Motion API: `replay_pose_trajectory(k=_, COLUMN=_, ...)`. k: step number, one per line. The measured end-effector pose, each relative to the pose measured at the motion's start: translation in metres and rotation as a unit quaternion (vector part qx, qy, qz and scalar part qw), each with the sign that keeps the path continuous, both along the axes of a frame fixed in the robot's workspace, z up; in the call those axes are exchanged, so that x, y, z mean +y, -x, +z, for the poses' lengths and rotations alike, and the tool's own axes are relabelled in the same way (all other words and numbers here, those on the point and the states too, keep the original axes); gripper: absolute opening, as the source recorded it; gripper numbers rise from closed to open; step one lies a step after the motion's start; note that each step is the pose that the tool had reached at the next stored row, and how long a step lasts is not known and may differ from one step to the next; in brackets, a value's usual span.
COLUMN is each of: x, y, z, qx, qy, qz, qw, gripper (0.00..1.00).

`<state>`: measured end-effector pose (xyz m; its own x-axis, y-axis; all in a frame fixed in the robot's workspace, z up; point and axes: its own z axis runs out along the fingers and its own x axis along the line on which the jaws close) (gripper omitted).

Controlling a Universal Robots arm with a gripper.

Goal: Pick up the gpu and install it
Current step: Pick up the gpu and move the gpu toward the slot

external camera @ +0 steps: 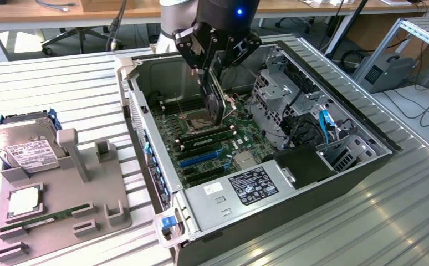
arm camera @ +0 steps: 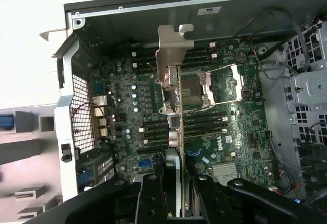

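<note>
Gripper state: my black two-fingered gripper (external camera: pixel 216 65) (arm camera: pixel 172 185) is closed on the gpu (external camera: pixel 215 98) (arm camera: pixel 173 109), a thin flat dark card with a silver metal bracket at one end. One finger presses on each face. The jaws stand narrow, with only the card's thickness between them.

Gpu position: the card hangs on edge inside the open black and silver computer case (external camera: pixel 351 113), over the green motherboard (external camera: pixel 210 145) (arm camera: pixel 127 106). In the wrist view it shows edge-on, with the bracket at the end away from my fingers. In the exterior view its lower end is near the square metal-framed processor socket (external camera: pixel 197 119) (arm camera: pixel 196 88). I cannot tell whether it touches the board.

Surroundings, toward the exterior view's left, outside the case, on the ribbed metal table (external camera: pixel 66 83):
- A grey moulded parts holder (external camera: pixel 100 205).
- A silver boxy hard drive with a white label (external camera: pixel 21 145), at the holder's far end.
- A slim green memory stick (external camera: pixel 46 216), lying in a slot of the holder.

All three are well apart from my gripper.
</note>
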<state>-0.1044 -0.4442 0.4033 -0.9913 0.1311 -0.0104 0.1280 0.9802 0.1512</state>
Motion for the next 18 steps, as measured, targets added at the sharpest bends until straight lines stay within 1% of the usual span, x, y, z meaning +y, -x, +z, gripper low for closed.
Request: replay_pose_trajectory(k=18, x=0.0000, y=-0.0017, z=-0.0054, qx=0.0000, qy=0.0000, qz=0.000, qw=1.0000, gripper=0.27)
